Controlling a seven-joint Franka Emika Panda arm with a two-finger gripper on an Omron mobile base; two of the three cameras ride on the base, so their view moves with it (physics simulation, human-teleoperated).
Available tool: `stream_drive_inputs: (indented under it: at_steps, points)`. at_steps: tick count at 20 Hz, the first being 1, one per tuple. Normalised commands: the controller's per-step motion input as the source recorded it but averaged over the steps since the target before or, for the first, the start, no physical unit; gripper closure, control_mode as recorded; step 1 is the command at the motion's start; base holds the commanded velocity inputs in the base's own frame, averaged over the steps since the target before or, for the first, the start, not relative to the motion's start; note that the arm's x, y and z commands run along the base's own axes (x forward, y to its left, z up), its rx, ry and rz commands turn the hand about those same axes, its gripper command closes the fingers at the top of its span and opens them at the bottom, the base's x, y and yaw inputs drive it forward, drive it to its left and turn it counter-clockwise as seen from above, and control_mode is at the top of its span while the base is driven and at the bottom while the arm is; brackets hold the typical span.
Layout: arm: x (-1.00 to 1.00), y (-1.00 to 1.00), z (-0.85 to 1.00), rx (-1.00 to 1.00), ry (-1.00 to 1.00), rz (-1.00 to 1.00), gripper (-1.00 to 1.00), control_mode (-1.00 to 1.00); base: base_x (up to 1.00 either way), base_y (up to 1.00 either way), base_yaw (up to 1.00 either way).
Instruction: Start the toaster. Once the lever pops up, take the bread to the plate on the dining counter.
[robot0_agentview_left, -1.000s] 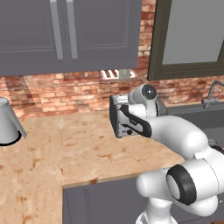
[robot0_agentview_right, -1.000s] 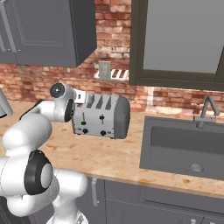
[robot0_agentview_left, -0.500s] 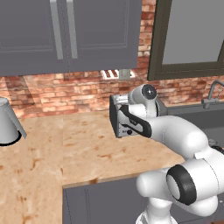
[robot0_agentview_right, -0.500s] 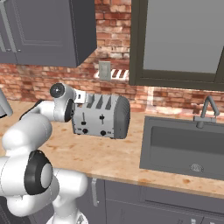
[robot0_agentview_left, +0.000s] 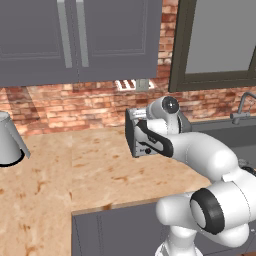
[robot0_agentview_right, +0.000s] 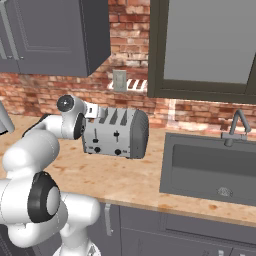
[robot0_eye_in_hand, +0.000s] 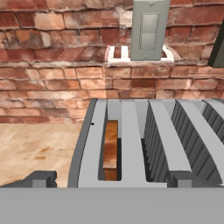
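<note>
One toaster (robot0_agentview_right: 116, 134) stands on the tan stone-look counter (robot0_agentview_right: 115, 180), in front of the brick wall and just left of the one sink (robot0_agentview_right: 212, 170). It has four slots on top. On its front face, in the right base view, two small dark levers and two knobs can be counted.

One slice of bread (robot0_eye_in_hand: 111, 149) sits upright inside the toaster's leftmost slot as the hand view shows it; the other slots beside it show bare ribbed walls. The bread lies low in the slot, its top edge below the toaster's top surface.

The pincer (robot0_eye_in_hand: 111, 178) is at the toaster's near end, above its top edge, with its two dark fingertips (robot0_eye_in_hand: 40, 178) spread wide apart, released and grasping nothing. In the left base view the arm's wrist covers most of the toaster (robot0_agentview_left: 134, 135).

One wall switch plate (robot0_eye_in_hand: 149, 29) is mounted on the brick directly behind the toaster. One grey metal vessel (robot0_agentview_left: 10, 140) stands on the counter well to the toaster's left. One faucet (robot0_agentview_right: 235, 126) rises behind the sink.
</note>
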Motion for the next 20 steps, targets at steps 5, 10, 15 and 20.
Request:
stream_drive_inputs:
  at_steps: [5, 10, 15, 20]
  points:
    - [0.00, 0.00, 0.00, 0.00, 0.00, 0.00, -1.00, -1.00, 0.00, 0.00, 0.00]
    - [0.00, 0.00, 0.00, 0.00, 0.00, 0.00, -1.00, -1.00, 0.00, 0.00, 0.00]
    - [0.00, 0.00, 0.00, 0.00, 0.00, 0.00, -1.00, -1.00, 0.00, 0.00, 0.00]
    - [0.00, 0.00, 0.00, 0.00, 0.00, 0.00, -1.00, -1.00, 0.00, 0.00, 0.00]
